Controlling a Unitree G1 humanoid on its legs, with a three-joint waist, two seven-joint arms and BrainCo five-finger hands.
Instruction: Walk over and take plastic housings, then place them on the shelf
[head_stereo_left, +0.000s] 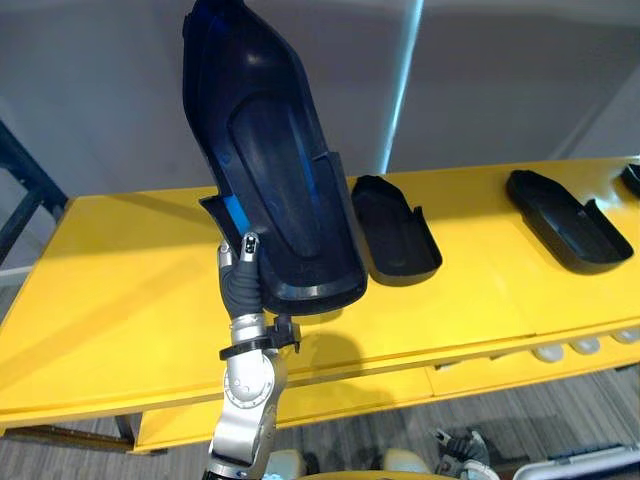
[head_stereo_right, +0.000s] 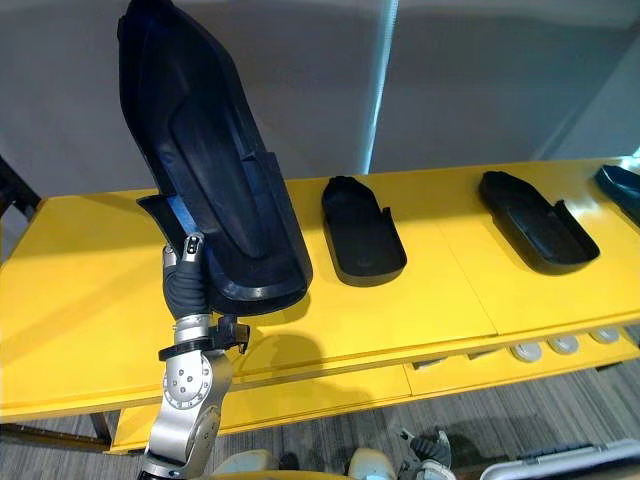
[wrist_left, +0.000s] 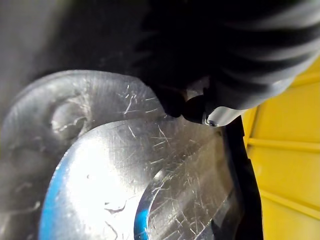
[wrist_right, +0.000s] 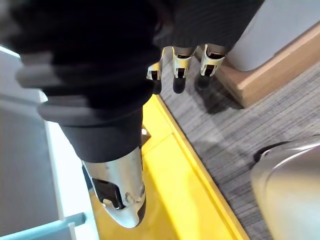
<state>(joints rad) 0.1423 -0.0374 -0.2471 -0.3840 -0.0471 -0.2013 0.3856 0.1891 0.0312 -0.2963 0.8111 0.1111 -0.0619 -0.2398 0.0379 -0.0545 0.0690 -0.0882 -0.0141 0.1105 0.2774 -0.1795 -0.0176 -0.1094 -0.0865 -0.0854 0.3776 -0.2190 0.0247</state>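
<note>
The left hand (head_stereo_left: 240, 278) clamps the lower edge of a large dark plastic housing (head_stereo_left: 270, 170). Its thumb (head_stereo_left: 248, 244) presses on the near face, while another fingertip shows just outside the side wall. The housing stands nearly upright, rising well above the hand, its rounded lower end just over the yellow shelf (head_stereo_left: 110, 290). In the left wrist view a dark fingertip (wrist_left: 192, 107) bears on the scratched, glossy surface. To the right of the hand a second housing (head_stereo_left: 395, 235) lies flat on the shelf, and a third housing (head_stereo_left: 565, 220) lies farther right, well apart. The right hand (wrist_right: 178, 60) hangs over grey carpet (wrist_right: 240, 135) with fingers relaxed, holding nothing.
</note>
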